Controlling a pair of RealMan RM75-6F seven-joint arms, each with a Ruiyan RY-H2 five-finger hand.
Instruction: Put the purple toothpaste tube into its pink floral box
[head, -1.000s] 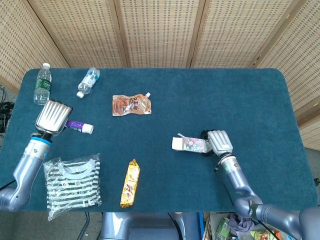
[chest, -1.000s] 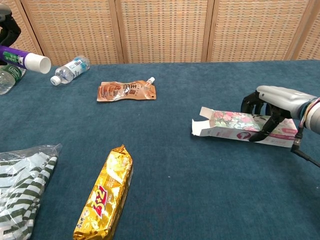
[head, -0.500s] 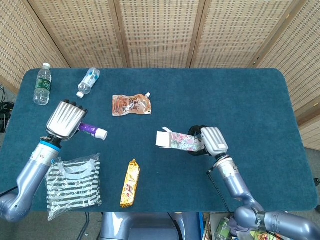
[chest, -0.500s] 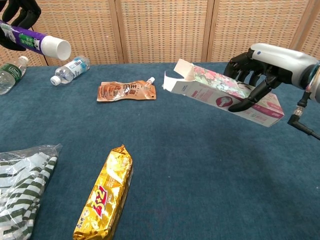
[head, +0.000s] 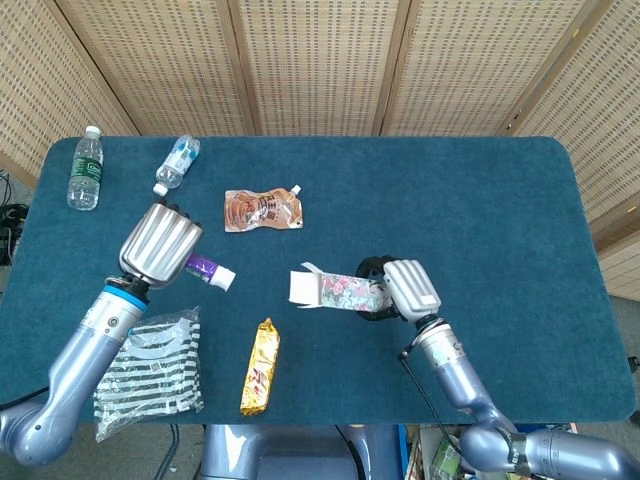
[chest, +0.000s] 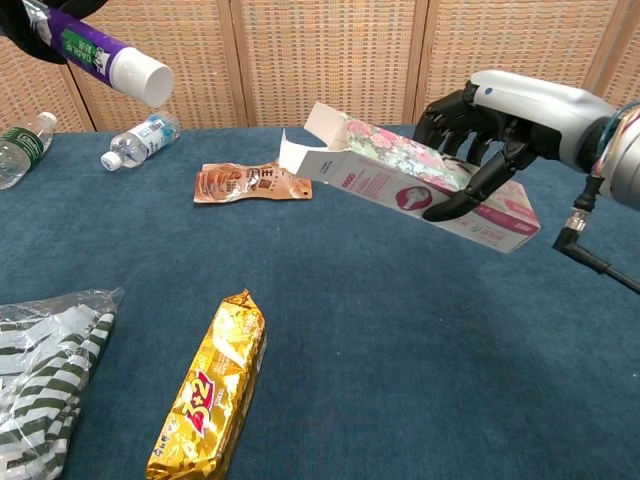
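Note:
My left hand (head: 160, 244) grips the purple toothpaste tube (head: 207, 269) in the air, its white cap (chest: 142, 76) pointing right. In the chest view the left hand (chest: 30, 25) and tube sit at the top left corner. My right hand (head: 405, 290) holds the pink floral box (head: 335, 290) off the table, tilted, with its open flapped end (chest: 312, 142) turned left toward the tube. The chest view shows the right hand (chest: 492, 115) wrapped around the box's right half. A gap remains between cap and box mouth.
On the blue table (head: 480, 200) lie a brown spout pouch (head: 263, 211), a gold snack bar (head: 260, 366), a striped bag (head: 147, 368), a lying water bottle (head: 177, 162) and a second lying bottle (head: 85, 168) at the far left.
Both hands rose and moved inward. The tube travelled right and the box travelled left, so the gap between cap and open box end has narrowed.

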